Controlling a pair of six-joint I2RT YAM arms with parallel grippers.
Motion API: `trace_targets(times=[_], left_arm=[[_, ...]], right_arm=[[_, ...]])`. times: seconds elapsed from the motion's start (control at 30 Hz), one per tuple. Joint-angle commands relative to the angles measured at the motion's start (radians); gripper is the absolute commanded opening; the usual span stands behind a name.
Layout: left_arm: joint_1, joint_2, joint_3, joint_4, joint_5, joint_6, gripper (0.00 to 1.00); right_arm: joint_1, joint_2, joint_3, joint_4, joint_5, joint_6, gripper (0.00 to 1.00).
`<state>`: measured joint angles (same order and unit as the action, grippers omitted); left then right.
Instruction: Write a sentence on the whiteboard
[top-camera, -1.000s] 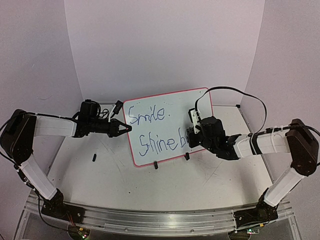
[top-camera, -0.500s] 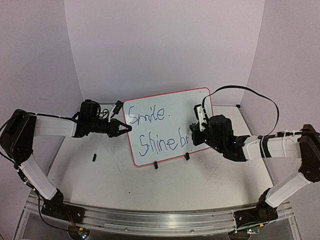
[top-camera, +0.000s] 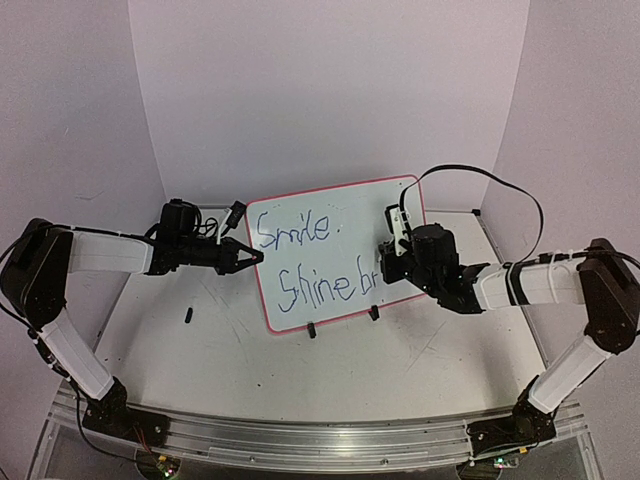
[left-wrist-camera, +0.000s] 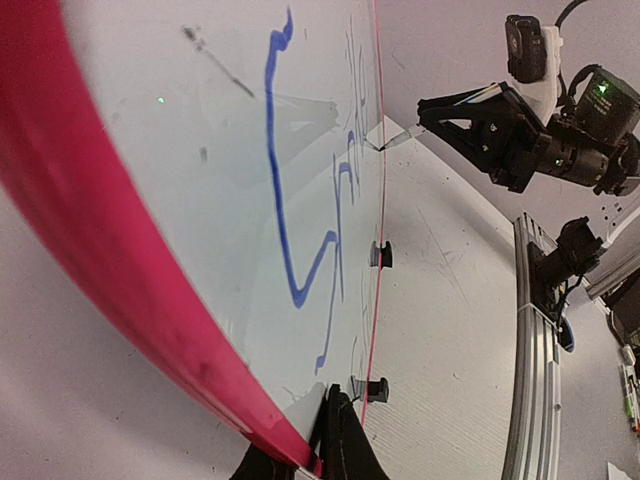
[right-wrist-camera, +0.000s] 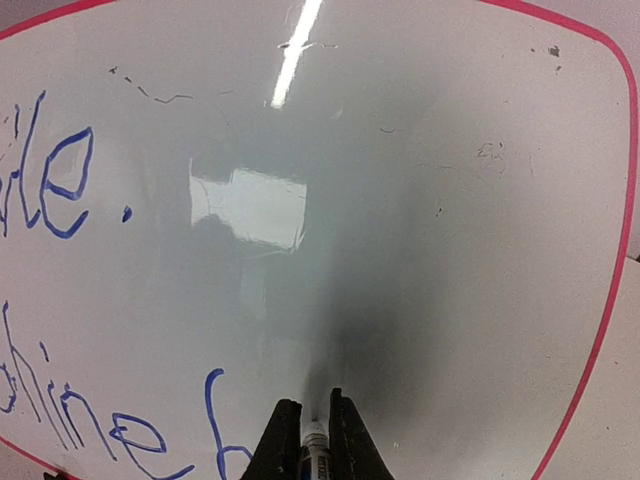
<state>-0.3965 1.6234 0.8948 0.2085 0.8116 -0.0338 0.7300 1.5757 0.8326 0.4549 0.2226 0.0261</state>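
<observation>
Top external view: the whiteboard (top-camera: 360, 215) stands at the middle of the desk (top-camera: 400, 360), nearer the far edge, propped on two black clip feet (top-camera: 312, 331) along its lower side. It has a thin red-pink frame and carries blue handwriting (top-camera: 300, 232), "Smile." above "Shine b", with one more letter beside the right arm's tip. The left arm (top-camera: 110, 252) reaches in from the desk's left side, and the left jaws meet the board's left edge. The right arm (top-camera: 520, 288) reaches in from the right side, and the right jaws are at the board's face, at the end of the lower line. A small black object (top-camera: 188, 316) lies on the desk toward the left edge, apart from the board.

Left wrist view: the left jaws are clamped together on the red frame (left-wrist-camera: 120, 260) at the bottom of the picture. The board runs away edge-on, with both clip feet (left-wrist-camera: 383, 254) resting on the desk. Farther along, the right jaws hold a marker (left-wrist-camera: 398, 138) whose tip is at the board's surface.

Right wrist view: the right jaws are closed on the marker (right-wrist-camera: 314, 438), which points at the board just right of the "b". Whether the tip touches cannot be told here. The right half of the board (right-wrist-camera: 430, 250) is unwritten.
</observation>
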Motion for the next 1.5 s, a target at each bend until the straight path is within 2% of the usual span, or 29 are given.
trace_targets(times=[0.0, 0.33, 0.63, 1.47], left_arm=[[-0.014, 0.048, -0.029, -0.133, -0.25, 0.145, 0.0], [-0.014, 0.047, -0.028, -0.135, -0.25, 0.146, 0.0], [-0.015, 0.052, -0.028, -0.136, -0.25, 0.146, 0.0], [-0.014, 0.051, -0.027, -0.137, -0.253, 0.147, 0.0]], right_arm=[[-0.009, 0.021, 0.036, 0.025, 0.012, 0.002, 0.0], [-0.009, 0.015, 0.001, -0.014, 0.042, 0.024, 0.0], [0.0, -0.083, -0.042, -0.015, -0.03, 0.036, 0.0], [0.0, 0.026, -0.035, -0.022, -0.01, 0.065, 0.0]])
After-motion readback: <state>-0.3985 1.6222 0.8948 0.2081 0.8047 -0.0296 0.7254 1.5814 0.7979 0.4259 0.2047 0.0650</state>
